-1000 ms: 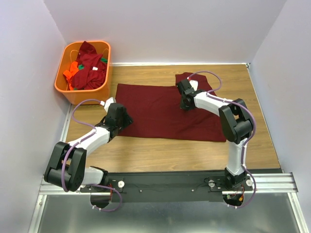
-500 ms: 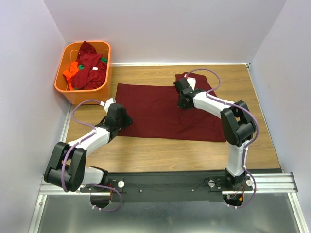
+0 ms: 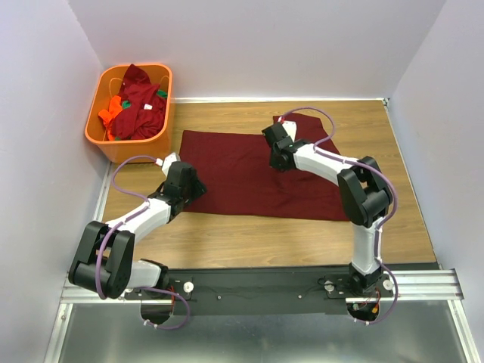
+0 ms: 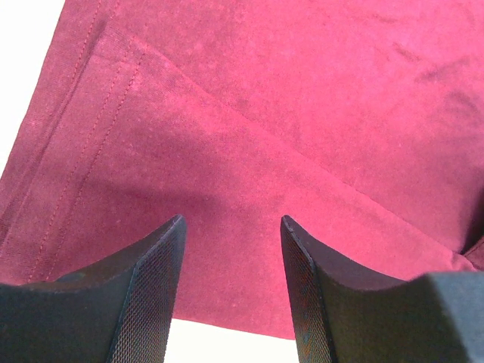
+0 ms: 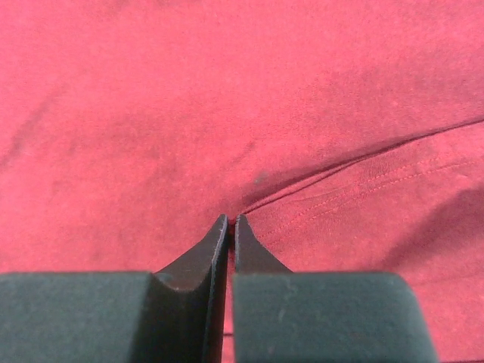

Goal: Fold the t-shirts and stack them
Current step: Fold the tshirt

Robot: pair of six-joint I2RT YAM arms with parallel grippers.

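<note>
Shows, from above, a maroon shirt (image 3: 234, 175) spread flat mid-table (image 3: 227, 238), its far-right part half hidden under the right arm (image 3: 333, 162). Finds the left gripper (image 3: 189, 185) at the shirt's near-left corner; close up, jaws wide apart over the stitched hem, holding nothing. Cannot tell whether the fingertips (image 4: 166, 249) touch cloth. Finds the right gripper (image 3: 276, 156) on the shirt's far half, fingers (image 5: 249, 259) pressed together with only a red sliver between, pinching a crease beside a stitched edge; depth of grip hidden. Includes more shirts (image 3: 140, 102), maroon with orange and green scraps, heaped in an orange basket (image 3: 125, 149) far left, too tangled to count.
</note>
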